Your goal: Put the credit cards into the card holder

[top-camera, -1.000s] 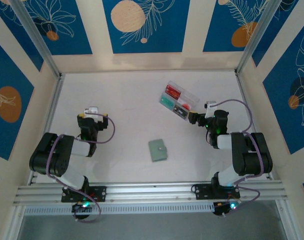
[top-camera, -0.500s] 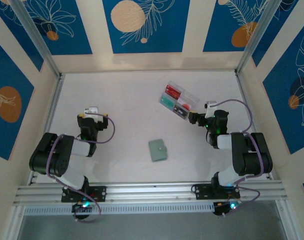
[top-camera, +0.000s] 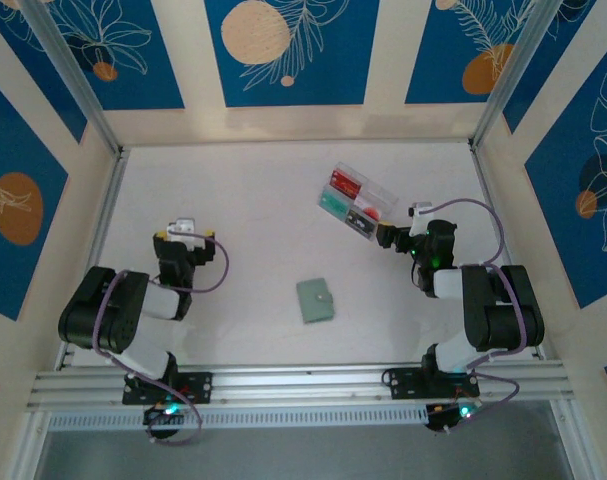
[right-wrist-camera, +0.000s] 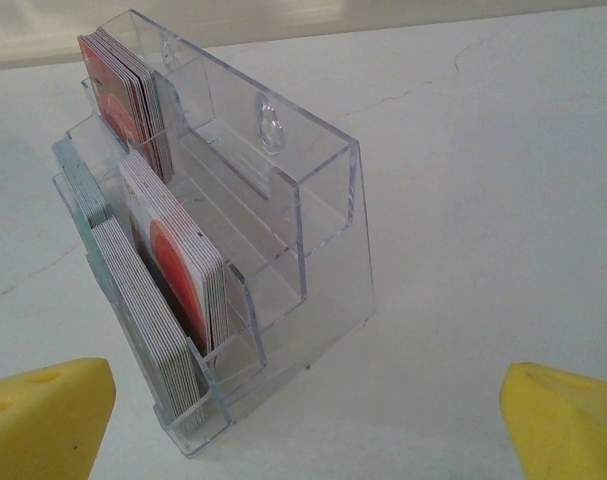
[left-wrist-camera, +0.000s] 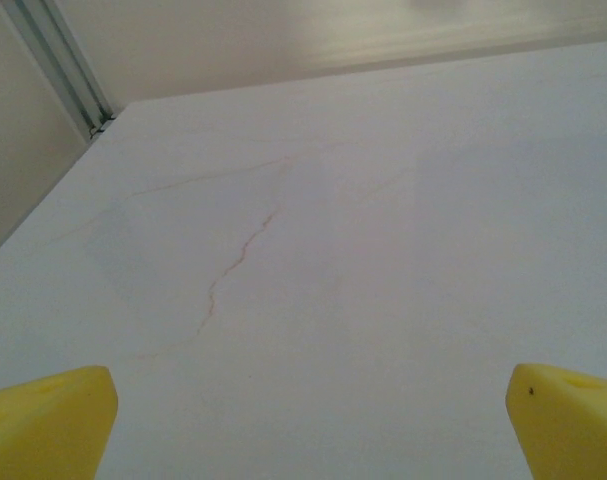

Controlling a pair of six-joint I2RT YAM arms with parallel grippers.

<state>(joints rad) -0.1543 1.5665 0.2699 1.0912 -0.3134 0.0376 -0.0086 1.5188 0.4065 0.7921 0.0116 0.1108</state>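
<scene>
The card holder (top-camera: 315,300), a sage-green folded wallet with a snap tab, lies shut on the table between the arms. The credit cards stand in stacks inside a clear plastic box (top-camera: 356,201). In the right wrist view I see a red stack (right-wrist-camera: 123,85), a white-and-red stack (right-wrist-camera: 179,262), a teal stack (right-wrist-camera: 75,185) and a pale stack (right-wrist-camera: 148,320). My right gripper (top-camera: 390,236) is open just short of the box, its yellow fingertips (right-wrist-camera: 45,415) wide apart with nothing between them. My left gripper (top-camera: 185,232) is open over bare table at the left, far from the wallet.
The clear box (right-wrist-camera: 318,200) has stepped compartments, and those on its right side hold nothing. A metal rail (left-wrist-camera: 58,70) runs along the left wall. Patterned walls enclose the table on three sides. Bare table (top-camera: 253,220) lies between the box and the left arm.
The left gripper has drawn back slightly toward its base. The right arm, the box and the wallet have not moved.
</scene>
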